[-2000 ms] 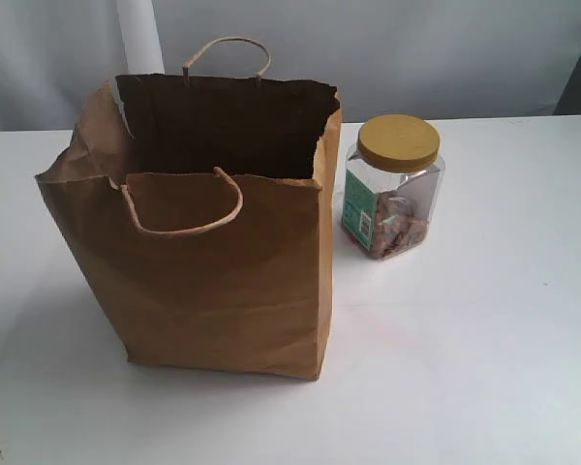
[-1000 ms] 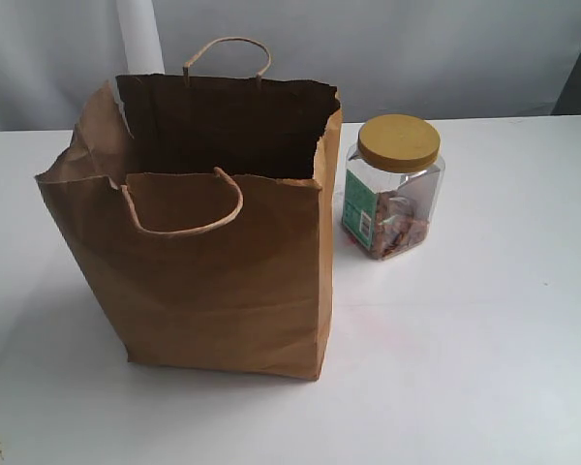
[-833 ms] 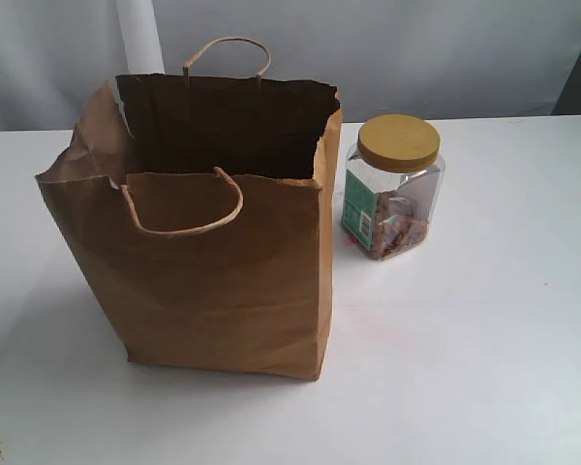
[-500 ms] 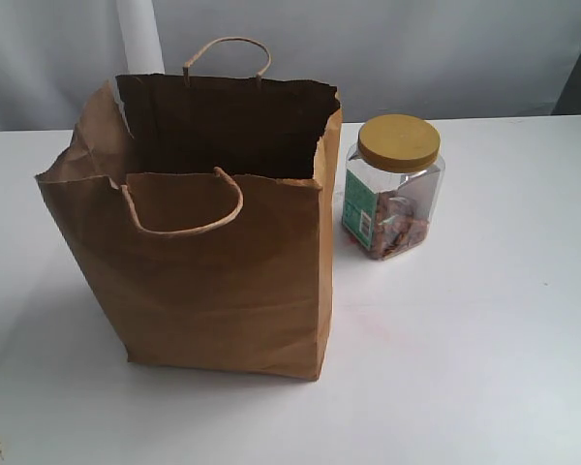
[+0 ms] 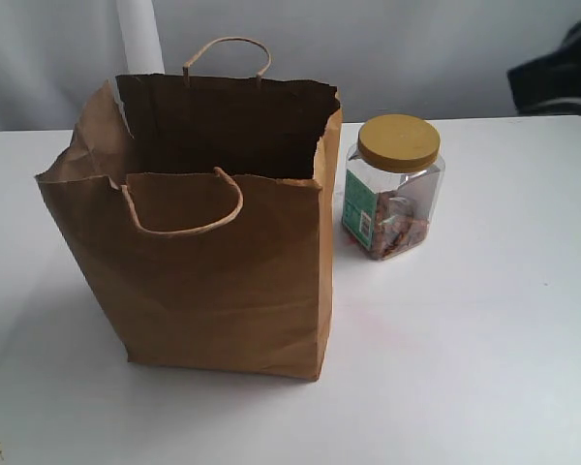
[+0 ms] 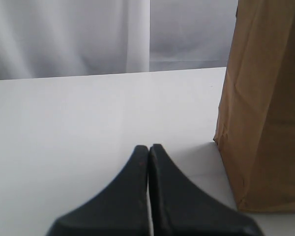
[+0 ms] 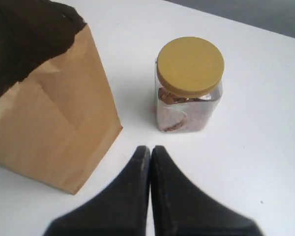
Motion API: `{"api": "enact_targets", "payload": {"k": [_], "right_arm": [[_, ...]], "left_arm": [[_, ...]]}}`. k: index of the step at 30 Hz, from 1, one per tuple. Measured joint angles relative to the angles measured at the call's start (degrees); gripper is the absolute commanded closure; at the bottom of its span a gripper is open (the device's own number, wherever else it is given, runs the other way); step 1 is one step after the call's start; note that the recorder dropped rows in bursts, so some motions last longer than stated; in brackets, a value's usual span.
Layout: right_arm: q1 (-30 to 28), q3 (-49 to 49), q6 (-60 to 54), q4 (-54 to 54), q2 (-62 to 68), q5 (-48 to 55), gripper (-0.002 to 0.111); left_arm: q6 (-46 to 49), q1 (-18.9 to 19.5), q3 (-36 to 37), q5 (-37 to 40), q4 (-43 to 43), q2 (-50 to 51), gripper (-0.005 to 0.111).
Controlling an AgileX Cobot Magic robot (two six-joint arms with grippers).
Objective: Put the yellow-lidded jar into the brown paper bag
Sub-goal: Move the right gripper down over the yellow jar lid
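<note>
Both clenched, empty: left claw (image 6: 148, 146), right claw (image 7: 150, 147) | yellow-lidded jar (image 7: 189, 83) upright on the surface (image 5: 484, 320), just beside the brown paper bag (image 5: 223, 271) | we see it dead ahead of the right claw, which we judge nearer.

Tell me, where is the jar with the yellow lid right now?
In the exterior view the yellow-lidded jar stands upright on the white table, just right of the brown paper bag, outside it.

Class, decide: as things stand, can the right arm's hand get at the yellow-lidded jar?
Probably yes. The right hand points at the yellow-lidded jar with only table between them; the brown paper bag stands aside. The shut hand must open first.
</note>
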Motion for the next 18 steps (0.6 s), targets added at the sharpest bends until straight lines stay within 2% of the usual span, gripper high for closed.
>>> {"api": "enact_targets", "payload": {"k": [7, 13, 18], "right_arm": [[0.0, -15.65, -0.26, -0.75, 16.36, 3.11, 0.108], [0.0, -30.74, -2.47, -1.97, 30.62, 11.04, 0.108], [0.0, -38.03, -2.81, -6.71, 39.12, 15.22, 0.108]], "left_arm": [[0.0, 0.0, 0.0, 0.0, 0.0, 0.0, 0.106], [0.0, 0.0, 0.0, 0.0, 0.0, 0.0, 0.106], [0.0, 0.0, 0.0, 0.0, 0.0, 0.0, 0.106]]}}
